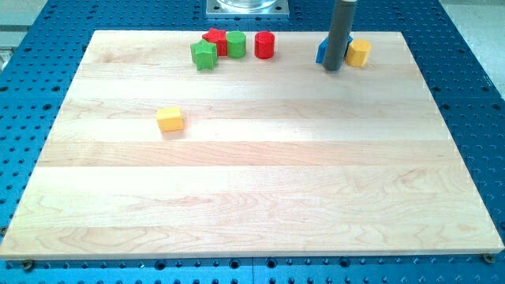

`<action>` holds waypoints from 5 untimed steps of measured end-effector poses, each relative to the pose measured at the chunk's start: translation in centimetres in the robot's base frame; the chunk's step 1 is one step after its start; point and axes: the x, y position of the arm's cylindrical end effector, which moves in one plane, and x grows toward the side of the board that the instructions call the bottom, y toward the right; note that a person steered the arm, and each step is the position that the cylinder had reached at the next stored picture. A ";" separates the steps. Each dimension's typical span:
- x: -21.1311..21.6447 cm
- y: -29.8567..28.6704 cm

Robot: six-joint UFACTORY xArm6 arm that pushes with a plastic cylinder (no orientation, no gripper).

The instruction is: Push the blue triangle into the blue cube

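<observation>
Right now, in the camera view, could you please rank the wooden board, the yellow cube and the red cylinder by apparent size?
1. Wooden board, far the largest.
2. Yellow cube and red cylinder look alike; the cylinder sits farther toward the view's top, so I won't rank them.

Pale wooden board [252, 189] on blue perforated table [47, 24]; even light.

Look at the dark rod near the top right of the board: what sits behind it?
Behind my tip a blue block shows at the rod's left edge, with a sliver at its right. A yellow block sits just right. The rod covers most of the blue, so its shape and number cannot be told.
</observation>
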 end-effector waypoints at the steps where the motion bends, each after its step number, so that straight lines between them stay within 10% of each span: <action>1: 7.0 -7.7; 3: 19.8 -31.7; 5: 16.3 -25.6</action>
